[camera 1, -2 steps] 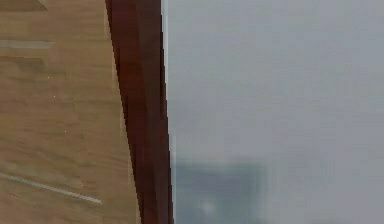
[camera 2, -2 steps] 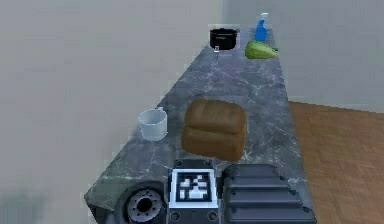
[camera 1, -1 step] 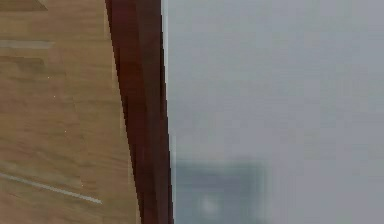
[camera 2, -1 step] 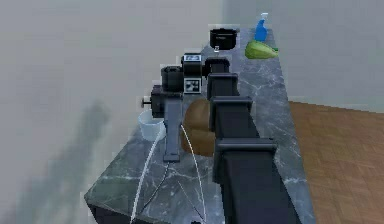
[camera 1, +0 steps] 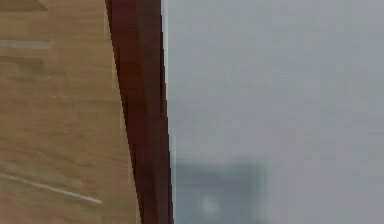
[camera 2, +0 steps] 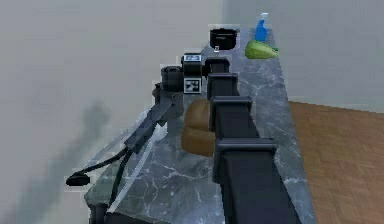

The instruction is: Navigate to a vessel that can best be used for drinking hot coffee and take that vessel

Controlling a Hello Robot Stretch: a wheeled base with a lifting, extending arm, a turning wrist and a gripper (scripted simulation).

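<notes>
A small dark round vessel point(camera 2: 224, 38) stands at the far end of a long grey marbled counter point(camera 2: 265, 110); I cannot tell if it is a mug. My arm reaches out along the counter toward it. The gripper point(camera 2: 92, 190) hangs left of the arm's white marker squares, well short of the vessel, its thin fingers point(camera 2: 135, 150) trailing down toward the counter's near left edge. Only bare countertop and wall lie behind its far end, so it holds nothing.
A brown loaf-like lump point(camera 2: 198, 128) lies on the counter just left of the arm. A green thing point(camera 2: 262, 48) and a blue spray bottle point(camera 2: 263, 25) stand beside the dark vessel. Ahead, a dark red-brown upright board point(camera 1: 140, 100) separates wood planking point(camera 1: 55, 110) from a grey wall point(camera 1: 280, 90).
</notes>
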